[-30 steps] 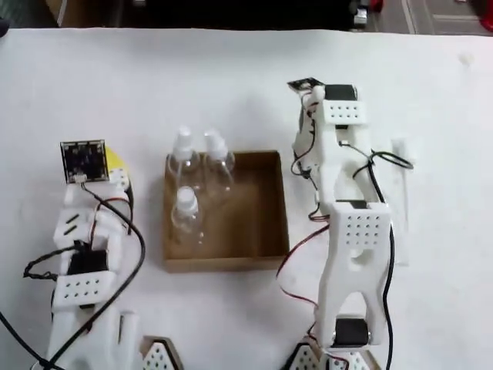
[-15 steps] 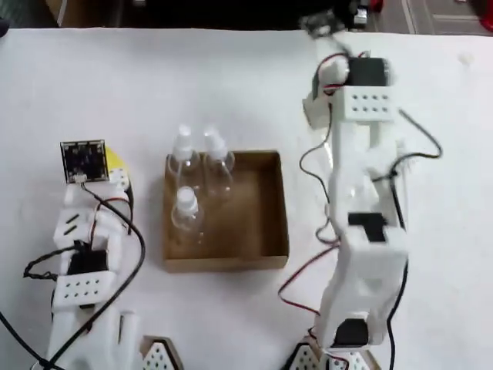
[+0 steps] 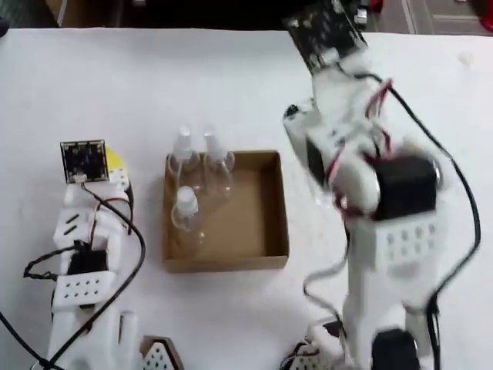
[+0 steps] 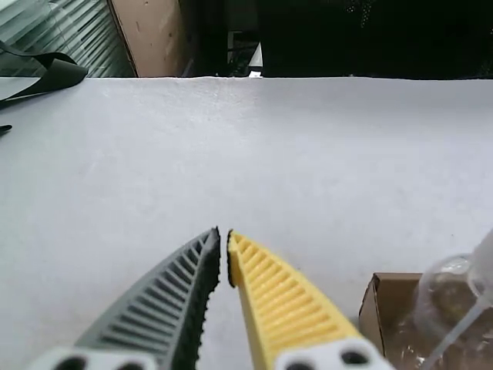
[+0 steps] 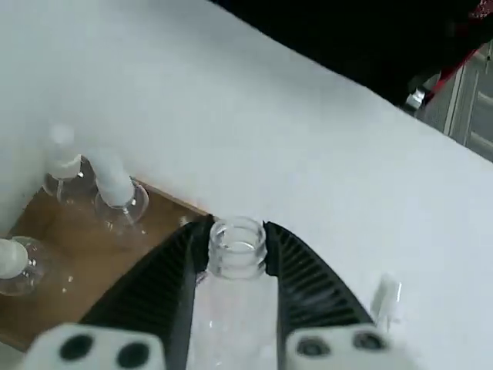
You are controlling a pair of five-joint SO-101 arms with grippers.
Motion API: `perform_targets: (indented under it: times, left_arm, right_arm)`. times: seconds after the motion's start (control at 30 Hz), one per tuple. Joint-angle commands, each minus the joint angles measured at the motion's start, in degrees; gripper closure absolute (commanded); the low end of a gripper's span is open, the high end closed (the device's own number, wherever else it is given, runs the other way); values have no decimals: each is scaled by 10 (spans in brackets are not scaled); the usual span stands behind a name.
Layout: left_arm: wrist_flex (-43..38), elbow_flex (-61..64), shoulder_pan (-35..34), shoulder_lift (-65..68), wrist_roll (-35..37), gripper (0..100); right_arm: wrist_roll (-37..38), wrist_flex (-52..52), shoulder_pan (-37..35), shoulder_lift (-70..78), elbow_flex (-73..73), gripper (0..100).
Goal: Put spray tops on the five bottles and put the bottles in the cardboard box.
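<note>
Clear plastic and uncapped, one bottle (image 5: pixel 236 270) is clamped at the neck between the black fingers of the right gripper (image 5: pixel 236 235), low in the middle of the right wrist view. Its open mouth is level with the fingertips. Just beyond, at lower right of that view, one loose spray top (image 5: pixel 387 296) lies on the white table (image 3: pixel 154 85). In the centre of the high view sits the cardboard box (image 3: pixel 246 223), which holds three upright bottles with spray tops on. One stands against its left wall (image 3: pixel 186 212) and two side by side in its upper left corner (image 3: pixel 183 158) (image 3: pixel 216 159). That makes four bottles (three topped, one bare). The left gripper (image 4: pixel 224 243), at the bottom of the left wrist view, has its grey and yellow fingers pressed together on nothing, left of the box.
</note>
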Motion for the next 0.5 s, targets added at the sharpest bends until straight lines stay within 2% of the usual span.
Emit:
perform_targets:
  times: [0.0, 0.33, 0.47]
  left_arm:
    - [-18, -6, 2, -3, -4, 976]
    - [-18, -6, 2, -3, -4, 976]
    - [-19, -6, 2, -3, -4, 976]
  right_arm:
    - [-37, -109, -22, -141, 159, 983]
    - [-21, -422, -40, -436, 519, 983]
    - [-18, -524, -95, -501, 628, 983]
